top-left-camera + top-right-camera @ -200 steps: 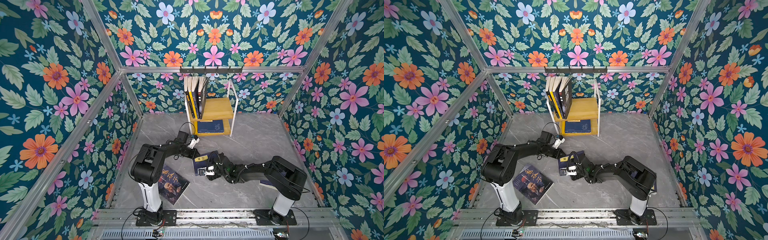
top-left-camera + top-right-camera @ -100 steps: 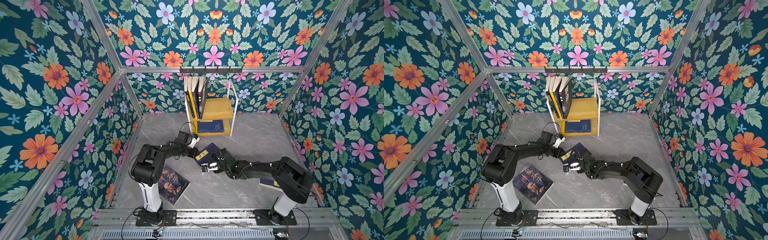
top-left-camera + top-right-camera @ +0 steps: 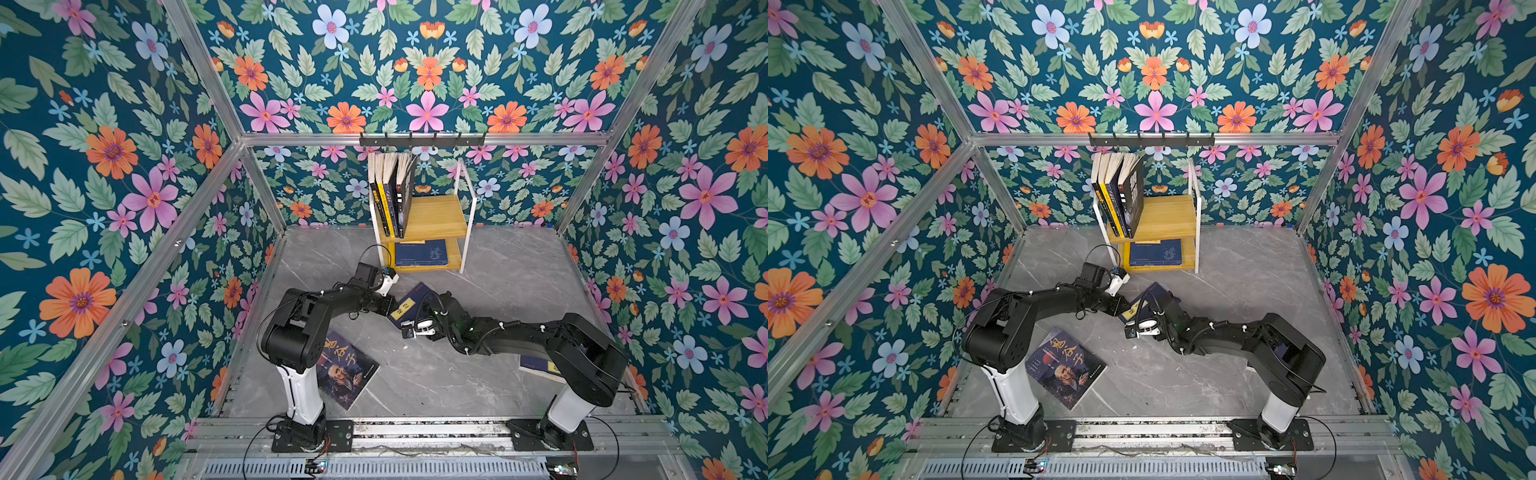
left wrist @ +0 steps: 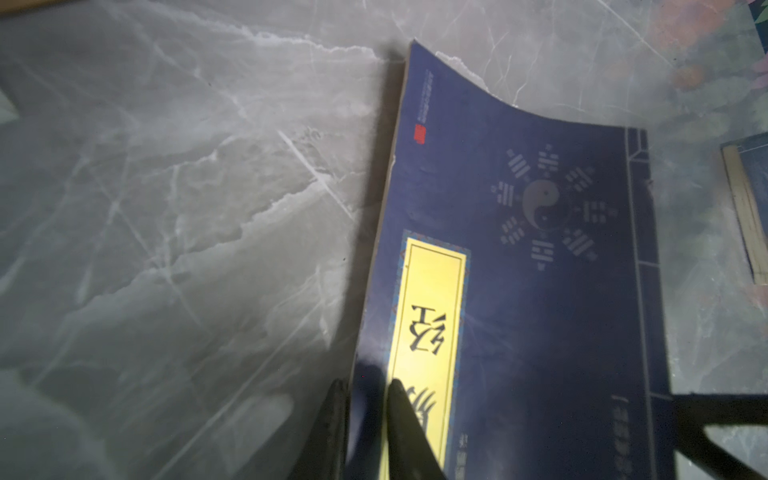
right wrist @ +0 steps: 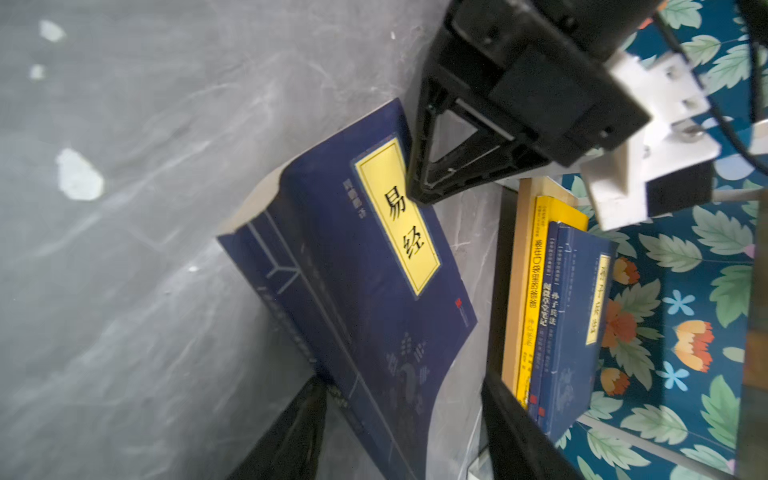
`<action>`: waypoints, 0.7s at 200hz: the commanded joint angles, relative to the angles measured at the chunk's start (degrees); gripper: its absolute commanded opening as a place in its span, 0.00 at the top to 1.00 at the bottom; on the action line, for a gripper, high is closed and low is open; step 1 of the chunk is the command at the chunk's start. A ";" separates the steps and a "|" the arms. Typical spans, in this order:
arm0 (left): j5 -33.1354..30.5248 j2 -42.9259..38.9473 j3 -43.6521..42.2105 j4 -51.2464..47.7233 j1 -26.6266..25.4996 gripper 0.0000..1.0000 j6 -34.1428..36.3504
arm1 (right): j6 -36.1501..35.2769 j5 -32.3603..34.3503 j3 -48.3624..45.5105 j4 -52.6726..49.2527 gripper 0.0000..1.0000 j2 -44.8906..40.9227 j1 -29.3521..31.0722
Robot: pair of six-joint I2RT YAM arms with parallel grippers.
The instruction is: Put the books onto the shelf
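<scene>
A navy book with a yellow label (image 3: 409, 305) (image 3: 1138, 306) hangs tilted just above the floor between my two arms. My left gripper (image 3: 390, 305) (image 4: 365, 384) is shut on its edge, one finger (image 4: 405, 419) on the cover (image 4: 519, 291). My right gripper (image 3: 430, 305) (image 5: 403, 378) is open, its jaws standing either side of the same book (image 5: 365, 274) at the other end. The shelf (image 3: 436, 216) (image 3: 1169, 216) stands at the back; several books (image 3: 390, 195) stand on its upper board and a navy one (image 3: 420, 252) lies on the lower.
A dark portrait-cover book (image 3: 345, 370) lies on the floor by the left arm's base. Another navy book (image 3: 540, 365) lies partly under the right arm. A black hook rail (image 3: 422, 139) hangs above the shelf. Floral walls close in three sides.
The navy book has turned and its far end is a little nearer the shelf. My right gripper has moved round its end, jaws narrowing. The left grip is unchanged.
</scene>
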 commanded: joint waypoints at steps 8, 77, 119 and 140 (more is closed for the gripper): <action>4.81 1.15 -1.38 -16.05 -1.54 0.80 0.12 | 2.25 -1.42 1.08 11.32 0.48 2.21 0.17; 4.15 0.09 -1.19 -16.22 -1.52 0.80 0.04 | 2.98 -3.02 1.70 7.21 0.65 2.47 0.15; 1.12 -6.89 1.88 -18.72 -0.50 0.59 -0.16 | 6.19 -4.16 0.97 -2.35 0.96 -4.69 0.57; 1.71 -11.88 1.90 -18.58 2.35 0.46 -1.59 | 6.98 -1.85 0.57 -7.07 1.00 -7.06 1.97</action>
